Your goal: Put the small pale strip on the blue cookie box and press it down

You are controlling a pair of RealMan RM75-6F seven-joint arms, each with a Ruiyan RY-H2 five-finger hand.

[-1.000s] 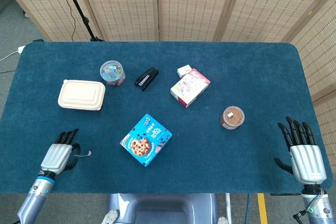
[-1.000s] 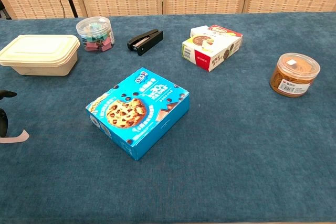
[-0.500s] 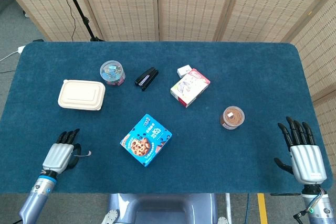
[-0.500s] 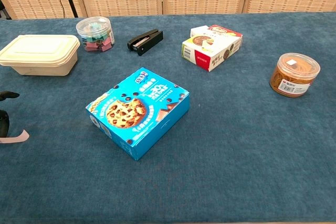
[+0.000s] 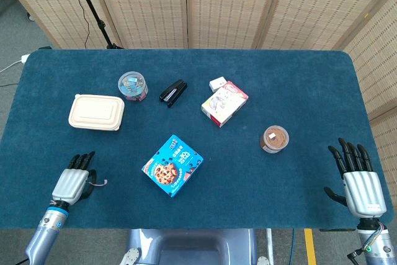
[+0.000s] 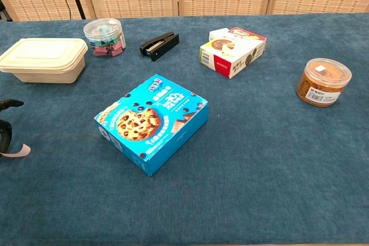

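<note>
Left hand (image 5: 72,180): low at the near left edge of the surface (image 5: 285,91), knuckles up, fingers pointing away and curled slightly down; pinches the small pale strip (image 6: 17,151) at its inner end, most likely between thumb and a fingertip, though the exact contact is hidden. Strip: juts out from the hand toward the middle of the surface, free end curling just above the cloth; probably held by one end so the rest can be laid flat on a box top. Blue cookie box (image 5: 173,165): flat, lid up, turned at an angle, well to the right of the left hand, nothing on it; broad printed face gives a good landing for pressing. Right hand (image 5: 357,181): at the near right corner, palm down, fingers spread and straight, holds nothing; parked clear of the work. Farther back: cream lidded container (image 5: 96,112), clear tub of clips (image 5: 133,85), black stapler (image 5: 173,92), white-and-red box (image 5: 224,103), clear-lidded brown jar (image 5: 274,139), all apart from the box.
</note>
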